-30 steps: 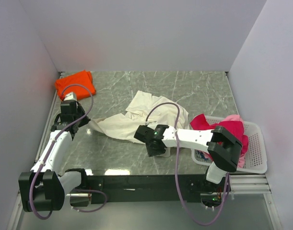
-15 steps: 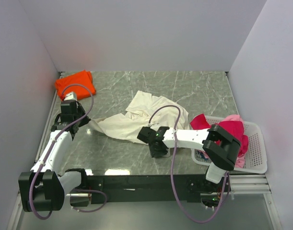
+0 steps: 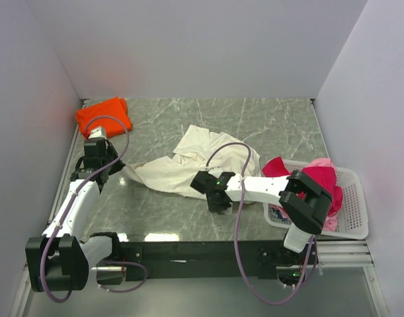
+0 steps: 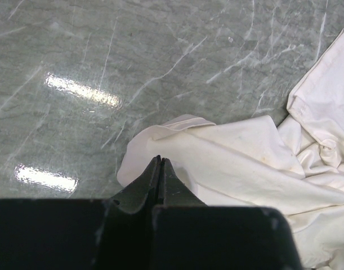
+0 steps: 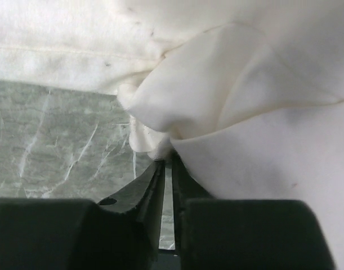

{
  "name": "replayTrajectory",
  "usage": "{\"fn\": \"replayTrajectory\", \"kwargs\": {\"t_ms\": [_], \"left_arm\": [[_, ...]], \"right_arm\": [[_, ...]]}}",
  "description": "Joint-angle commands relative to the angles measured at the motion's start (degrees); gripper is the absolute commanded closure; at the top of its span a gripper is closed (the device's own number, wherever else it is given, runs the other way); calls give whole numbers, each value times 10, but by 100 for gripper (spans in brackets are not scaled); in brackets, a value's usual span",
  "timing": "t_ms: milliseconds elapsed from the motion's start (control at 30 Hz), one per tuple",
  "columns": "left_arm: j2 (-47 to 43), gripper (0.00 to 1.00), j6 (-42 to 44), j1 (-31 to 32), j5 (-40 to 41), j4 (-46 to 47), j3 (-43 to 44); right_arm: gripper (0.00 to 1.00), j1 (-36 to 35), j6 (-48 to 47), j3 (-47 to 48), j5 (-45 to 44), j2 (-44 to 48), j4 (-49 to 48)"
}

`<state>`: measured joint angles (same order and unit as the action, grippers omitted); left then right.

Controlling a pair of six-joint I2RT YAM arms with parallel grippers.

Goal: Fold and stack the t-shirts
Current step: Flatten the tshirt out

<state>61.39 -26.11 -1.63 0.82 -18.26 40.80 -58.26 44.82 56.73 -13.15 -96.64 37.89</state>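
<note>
Grey marbled table [image 3: 254, 119], boxed in by 3 plain pale walls [image 3: 188, 46]. A white lattice basket [image 3: 354, 211] sits at its near right, heaped with a crimson t-shirt [image 3: 321, 178] and a pink t-shirt [image 3: 323, 162]. An orange t-shirt [image 3: 104, 115] lies folded far left of the basket. The cream t-shirt [image 3: 188, 165] sprawls just left of the basket. The right gripper [image 5: 167, 160], jaws narrowed to a slit, pinches a bunched fold of it. The left gripper [image 4: 160, 160] is fully closed at the end farthest from the basket (cloth caught or not, I cannot tell).
</note>
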Motion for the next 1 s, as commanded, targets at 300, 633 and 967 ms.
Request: {"fn": "replayTrajectory", "kwargs": {"t_ms": [300, 633, 967], "left_arm": [[0, 99, 13, 1, -10, 19, 3], [8, 99, 13, 2, -10, 21, 4], [8, 99, 12, 2, -10, 17, 3]], "right_arm": [[100, 15, 56, -37, -33, 78, 50], [100, 13, 38, -36, 6, 207, 136], [100, 13, 83, -30, 6, 300, 198]]}}
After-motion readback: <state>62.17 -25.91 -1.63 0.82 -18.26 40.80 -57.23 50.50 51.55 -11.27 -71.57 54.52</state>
